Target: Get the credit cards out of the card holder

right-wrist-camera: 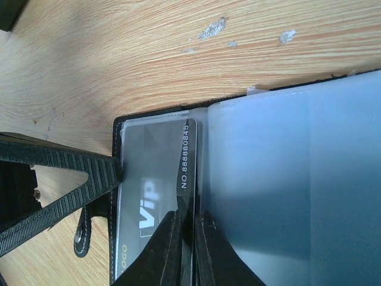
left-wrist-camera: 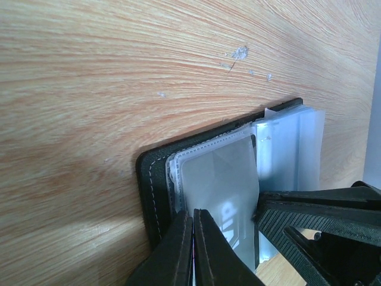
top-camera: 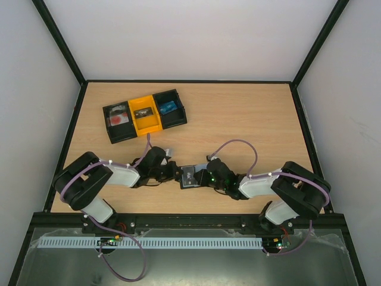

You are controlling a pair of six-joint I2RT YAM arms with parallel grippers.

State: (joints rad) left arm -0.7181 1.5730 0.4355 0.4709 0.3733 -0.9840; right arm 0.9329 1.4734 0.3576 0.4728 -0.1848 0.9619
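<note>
Black stitched card holder (top-camera: 188,176), lying open at the middle of the table's (top-camera: 250,119) near edge, frosted sleeves fanned. Left gripper (left-wrist-camera: 193,213) pinched on its cover edge; right gripper (right-wrist-camera: 189,215) pinched on one sleeve. Grey VIP credit card (right-wrist-camera: 149,179) inside; its number is legible in the right wrist view only.

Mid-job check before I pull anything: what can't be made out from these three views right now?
1. Top view: card holder is small between left hand and right hand; too small to read the card's number.
2. Left wrist view: VIP card is cut off at the bottom edge behind the fingers; whether card or sleeve is pinched is unclear.
3. Right wrist view: frosted sleeve hides whatever lies beneath it.
4. Top view: tray contents are too small to identify.
</note>
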